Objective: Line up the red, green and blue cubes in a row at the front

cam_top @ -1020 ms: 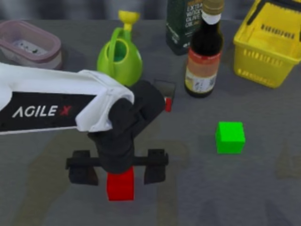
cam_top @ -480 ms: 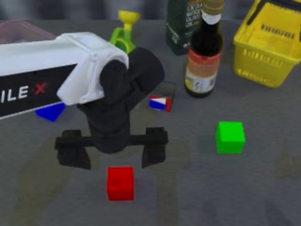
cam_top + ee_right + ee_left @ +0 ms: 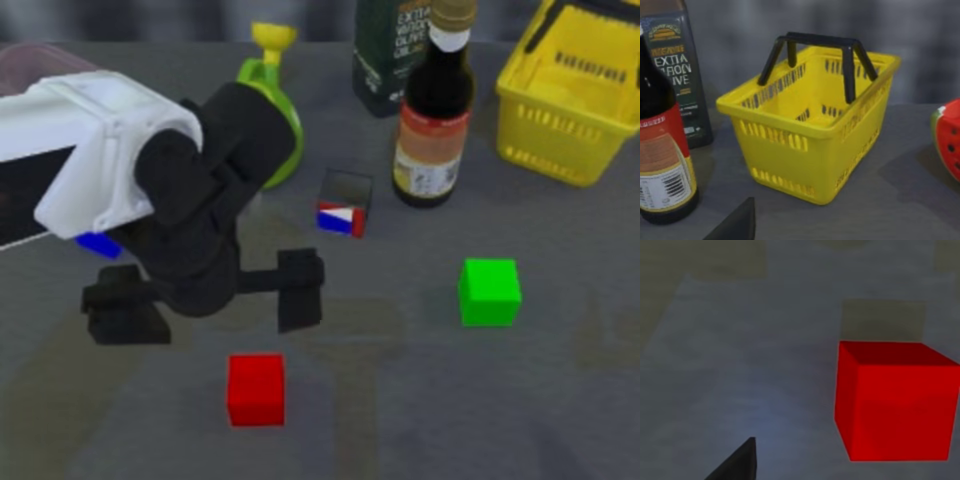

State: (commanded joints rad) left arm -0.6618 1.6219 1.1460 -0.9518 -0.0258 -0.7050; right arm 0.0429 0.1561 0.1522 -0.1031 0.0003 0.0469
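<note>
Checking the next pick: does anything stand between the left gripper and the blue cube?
Nothing visible does. The left gripper, open, hangs just right of the blue cube, which the arm mostly hides. The red cube sits nearer the front, clear of that path.

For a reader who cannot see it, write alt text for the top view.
The left gripper hangs open above the grey table, behind a red cube lying free at the front. A green cube sits to the right; a blue cube peeks from under the arm.
</note>
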